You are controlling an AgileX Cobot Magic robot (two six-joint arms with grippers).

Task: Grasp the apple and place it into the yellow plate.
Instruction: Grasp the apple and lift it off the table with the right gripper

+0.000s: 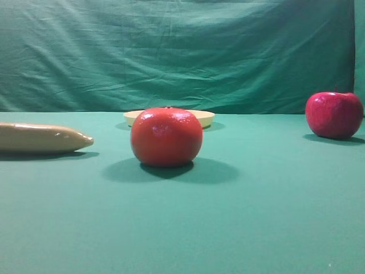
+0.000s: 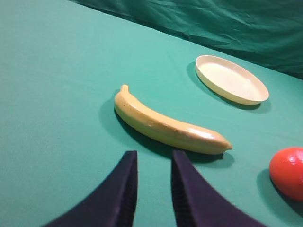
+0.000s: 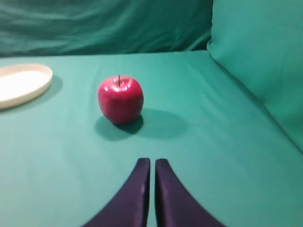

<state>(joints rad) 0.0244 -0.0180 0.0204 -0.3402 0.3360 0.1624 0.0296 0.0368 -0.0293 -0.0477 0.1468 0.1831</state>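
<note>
My right gripper point(image 3: 152, 165) has its jaws pressed nearly together, holding nothing. The apple point(image 3: 120, 99) sits upright on the green cloth point(image 3: 199, 142) ahead of it, slightly left, apart; the yellow plate point(image 3: 21, 85) lies farther left.

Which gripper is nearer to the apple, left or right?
Right. The right gripper points at the apple just ahead; the left gripper hovers by the banana.

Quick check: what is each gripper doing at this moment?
Left gripper: open, holding nothing.
Right gripper: shut, holding nothing; apple lies ahead.
</note>
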